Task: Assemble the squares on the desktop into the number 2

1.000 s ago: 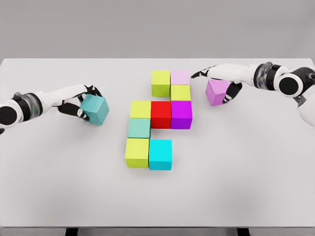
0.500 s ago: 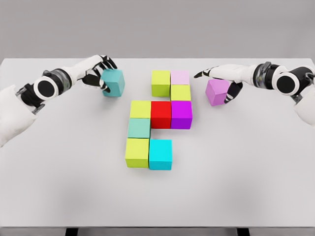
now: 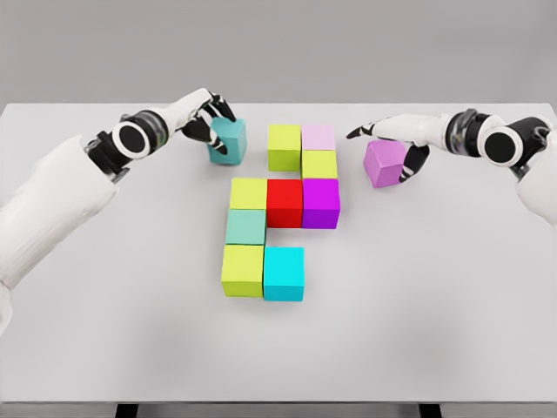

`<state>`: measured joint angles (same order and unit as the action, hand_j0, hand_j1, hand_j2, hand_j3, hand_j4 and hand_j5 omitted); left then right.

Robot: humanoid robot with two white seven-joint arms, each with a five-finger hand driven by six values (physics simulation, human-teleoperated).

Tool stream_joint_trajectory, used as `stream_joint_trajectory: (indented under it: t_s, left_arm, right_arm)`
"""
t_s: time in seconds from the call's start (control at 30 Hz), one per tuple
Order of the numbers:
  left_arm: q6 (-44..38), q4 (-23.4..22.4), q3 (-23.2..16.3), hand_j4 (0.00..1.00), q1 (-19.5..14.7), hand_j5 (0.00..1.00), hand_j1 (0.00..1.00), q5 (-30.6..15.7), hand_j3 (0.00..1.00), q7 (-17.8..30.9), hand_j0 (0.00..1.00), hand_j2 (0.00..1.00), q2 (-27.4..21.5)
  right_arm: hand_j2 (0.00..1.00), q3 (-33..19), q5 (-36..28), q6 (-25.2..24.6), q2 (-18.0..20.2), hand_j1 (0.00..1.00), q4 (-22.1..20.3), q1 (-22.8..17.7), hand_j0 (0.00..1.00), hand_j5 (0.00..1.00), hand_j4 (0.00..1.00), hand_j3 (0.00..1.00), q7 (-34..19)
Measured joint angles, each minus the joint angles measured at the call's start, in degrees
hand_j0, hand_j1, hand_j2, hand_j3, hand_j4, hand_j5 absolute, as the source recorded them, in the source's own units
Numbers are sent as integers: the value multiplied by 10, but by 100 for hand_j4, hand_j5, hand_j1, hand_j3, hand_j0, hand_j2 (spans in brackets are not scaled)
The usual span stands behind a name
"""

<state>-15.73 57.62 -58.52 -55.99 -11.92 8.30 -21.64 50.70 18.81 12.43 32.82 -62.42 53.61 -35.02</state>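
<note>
Coloured cubes form a partial figure on the white table (image 3: 435, 296): a lime cube (image 3: 284, 146) and a pale pink cube (image 3: 318, 137) on top, a yellow-green cube (image 3: 319, 164) below, then a lime (image 3: 248, 193), red (image 3: 284, 203) and magenta cube (image 3: 320, 203) in a row, a mint cube (image 3: 245, 226), and a lime (image 3: 243, 270) and cyan cube (image 3: 284, 273) at the bottom. My left hand (image 3: 211, 117) is shut on a teal cube (image 3: 228, 141) just left of the top lime cube. My right hand (image 3: 392, 144) is open around a violet cube (image 3: 384, 163) to the right of the figure.
The table's far edge runs just behind both hands. The white forearms reach in from either side over the table's back half.
My left hand has carried the teal cube from the table's left side up and rightward to beside the top lime cube. The right hand and violet cube have barely moved.
</note>
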Motion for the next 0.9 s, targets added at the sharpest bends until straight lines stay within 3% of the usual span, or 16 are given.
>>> stream_joint_trajectory:
  t_s: [0.3,0.4,0.53,0.6,0.77,0.9]
  left_arm:
    - [0,1,0,43,-1,43,43,-5,43,0,43,43,12]
    - [-3,3,0,43,-1,43,43,-8,43,0,43,43,16]
    - [-16,7,1,43,0,43,43,-10,43,-5,43,43,20]
    - [-21,10,1,43,0,43,43,-10,43,-12,43,43,20]
    - [-25,13,1,43,0,43,43,-10,43,-18,43,43,24]
    - [-26,13,0,46,1,46,46,-10,46,-19,46,46,28]
  right_arm:
    - [100,2,5,0,-2,100,10,4,100,100,100,100,0]
    - [92,2,6,0,-3,92,13,4,92,92,92,92,0]
    - [91,3,7,4,-4,91,20,4,91,91,91,91,0]
    - [82,3,7,7,-5,82,22,4,82,82,82,82,0]
    - [81,5,7,11,-6,81,24,4,81,81,81,81,0]
    - [73,7,6,10,-6,73,25,4,73,73,73,73,1]
